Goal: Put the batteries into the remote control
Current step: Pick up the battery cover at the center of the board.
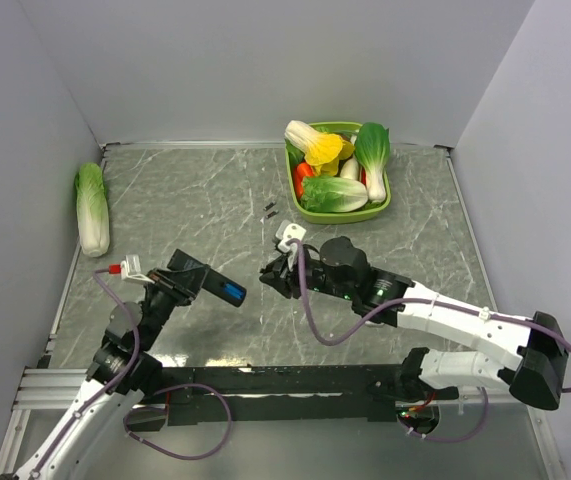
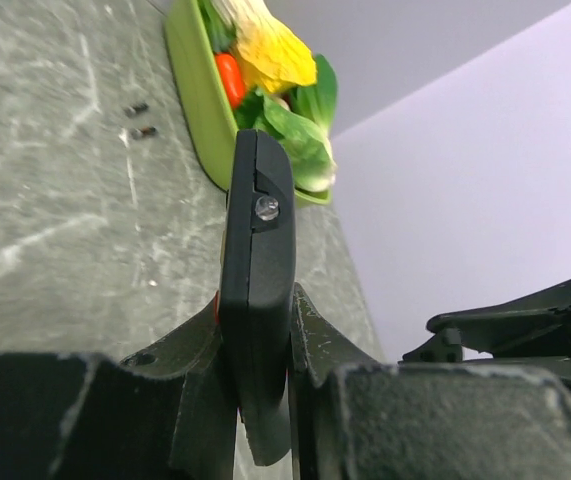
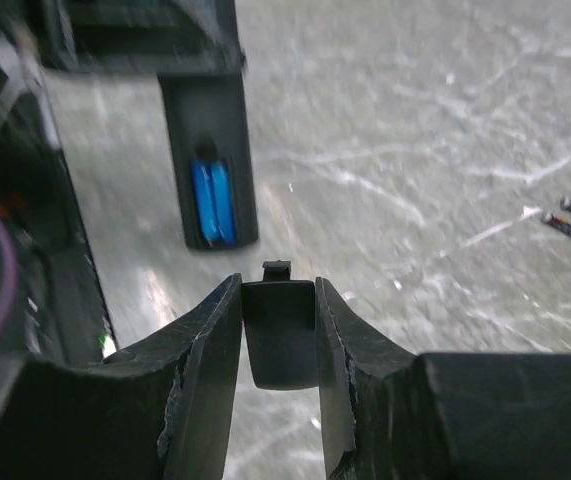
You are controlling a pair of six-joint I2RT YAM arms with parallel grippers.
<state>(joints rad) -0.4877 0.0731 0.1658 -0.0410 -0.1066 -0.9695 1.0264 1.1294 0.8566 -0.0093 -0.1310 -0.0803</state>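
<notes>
Left pincer: your left gripper [image 2: 257,322] is clamped tight on the slim black rectangular remote control [image 2: 255,250], one finger on each flat face.
Remote position: it sits in that grip near the left-centre of the grey marbled tabletop [image 1: 195,200]. The left wrist view shows it edge-on only, with its lower end sticking out past the fingers, so you cannot see the button face.
Batteries: the two tiny bright-blue cylindrical batteries [image 3: 213,203] lie side by side in the open compartment at the remote's free end. They are blurred in the right wrist view.
Right pincer: your right gripper [image 3: 277,290] stands narrow, pinching a small black plastic plate [image 3: 278,340] with a tab on its top edge. The plate's lower part is visible between the fingers.
Gap: the plate is near the compartment but apart from it.
From above: the right fingertips merge into one dark mass, and you cannot pick out the plate.
Dark bits: two tiny dark bits [image 3: 570,218] lie on the table, well apart from the remote.
Tray: the green plastic tray [image 1: 387,200] of toy vegetables is cut off in the left wrist view.
</notes>
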